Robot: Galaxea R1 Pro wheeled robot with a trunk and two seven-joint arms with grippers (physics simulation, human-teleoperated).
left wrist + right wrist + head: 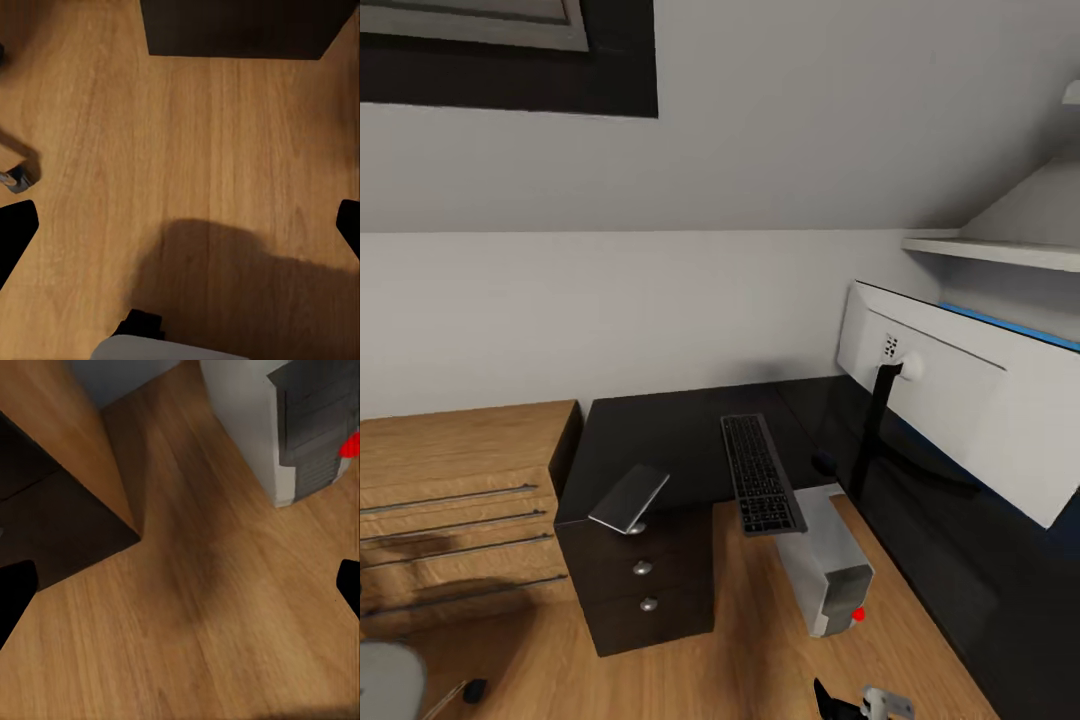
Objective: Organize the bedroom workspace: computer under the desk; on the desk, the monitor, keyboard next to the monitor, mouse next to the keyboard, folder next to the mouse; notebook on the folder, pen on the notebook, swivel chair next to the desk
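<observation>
The glossy black desk [660, 435] runs along the wall and down the right side. The monitor [960, 410] stands on it with its white back toward me. The dark keyboard [760, 485] lies on the desk, its near end overhanging the edge. A small dark lump [822, 462], maybe the mouse, sits beside it. The light grey computer [830, 560] stands on the floor by the desk and also fills a corner of the right wrist view [300, 427]. Both my left gripper [180, 225] and right gripper [180, 585] hang open over bare wooden floor. The folder is hidden.
A flat grey slab [630, 497] lies tilted on the drawer unit [645, 575]. A low oak chest [450, 500] stands to the left. A grey seat edge [385, 680] and a castor [19, 178] show near my left arm. A white shelf [1000, 248] hangs above the monitor.
</observation>
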